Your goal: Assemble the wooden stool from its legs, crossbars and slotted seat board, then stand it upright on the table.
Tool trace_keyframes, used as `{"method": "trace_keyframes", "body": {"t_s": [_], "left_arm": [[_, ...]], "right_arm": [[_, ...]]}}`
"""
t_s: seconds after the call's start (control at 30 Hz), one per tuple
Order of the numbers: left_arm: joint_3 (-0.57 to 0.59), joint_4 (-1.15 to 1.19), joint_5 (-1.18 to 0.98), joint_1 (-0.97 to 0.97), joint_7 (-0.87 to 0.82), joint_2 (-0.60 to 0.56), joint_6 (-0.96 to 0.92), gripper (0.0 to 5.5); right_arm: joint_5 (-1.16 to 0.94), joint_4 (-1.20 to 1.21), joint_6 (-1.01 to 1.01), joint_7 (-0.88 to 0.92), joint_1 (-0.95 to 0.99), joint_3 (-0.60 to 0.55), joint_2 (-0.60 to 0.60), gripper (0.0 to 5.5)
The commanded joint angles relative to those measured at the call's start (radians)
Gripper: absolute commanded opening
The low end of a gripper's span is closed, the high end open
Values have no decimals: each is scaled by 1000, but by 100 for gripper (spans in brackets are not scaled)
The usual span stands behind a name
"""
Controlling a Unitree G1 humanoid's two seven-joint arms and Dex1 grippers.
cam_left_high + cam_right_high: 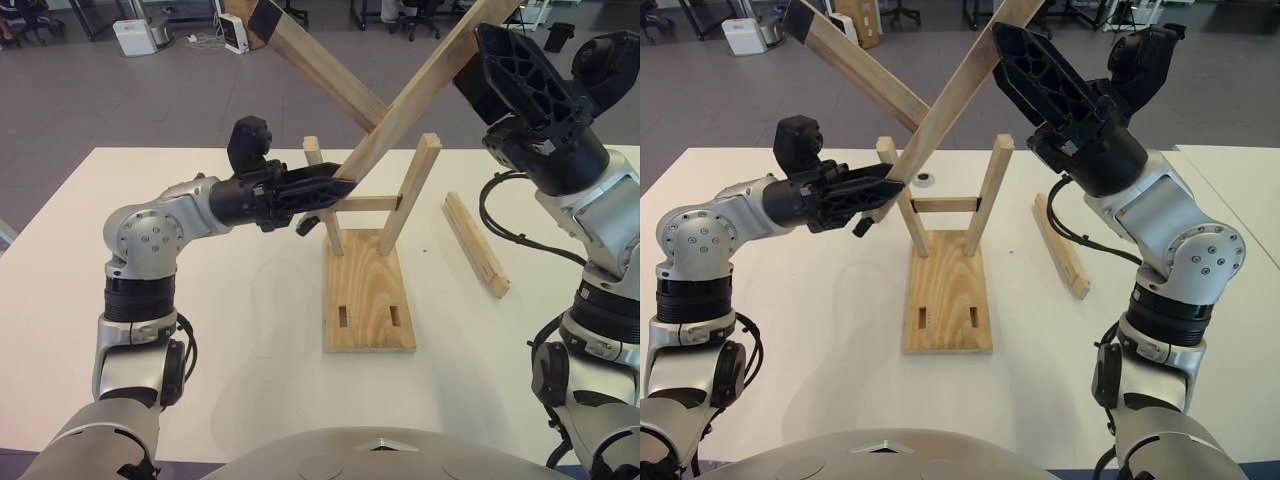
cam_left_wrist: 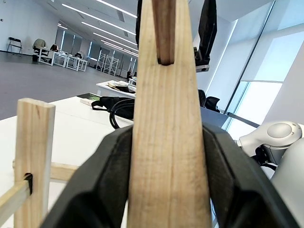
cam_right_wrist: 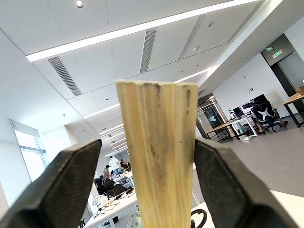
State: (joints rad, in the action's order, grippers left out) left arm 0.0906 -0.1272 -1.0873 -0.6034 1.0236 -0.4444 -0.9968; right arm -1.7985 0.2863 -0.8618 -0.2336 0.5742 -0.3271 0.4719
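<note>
Slotted seat board point(image 1: 368, 300) lies flat on the white desk point(image 1: 200, 330), with two upright legs point(image 1: 415, 190) joined by a crossbar point(image 1: 368, 204). Above it a slanted leg point(image 1: 420, 85) crosses a second beam point(image 1: 325, 65). Left tool point(image 1: 345, 185) pinches its lower end, right tool point(image 1: 1008, 42) is closing on its upper end. A loose bar point(image 1: 476, 243) lies on the desk, to the right of the board.

Crossed legs point(image 1: 943, 108) in left tool point(image 1: 890, 186) and between right tool's open jaws, above seat board point(image 1: 945, 300)

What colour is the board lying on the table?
The board is pale tan wood; left eye view.
</note>
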Motion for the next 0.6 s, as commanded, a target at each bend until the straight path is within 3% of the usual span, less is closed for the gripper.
{"method": "trace_keyframes", "body": {"t_s": [0.03,0.17,0.2,0.47,0.6], "left_arm": [[-13,-22,14,0,4,-14,5,203],[-13,-28,9,0,0,-10,5,203],[-12,-29,9,2,-1,-11,6,203],[-10,-45,-6,17,-3,-15,-4,203],[-16,-52,-9,30,5,-19,-13,203]], "right_arm": [[10,-1,4,0,-13,25,13,267],[78,-8,19,-14,-27,37,14,207],[91,-6,20,-29,-32,38,15,243],[124,-15,23,-73,-35,31,22,382],[43,-20,11,-80,-26,17,31,386]]}}
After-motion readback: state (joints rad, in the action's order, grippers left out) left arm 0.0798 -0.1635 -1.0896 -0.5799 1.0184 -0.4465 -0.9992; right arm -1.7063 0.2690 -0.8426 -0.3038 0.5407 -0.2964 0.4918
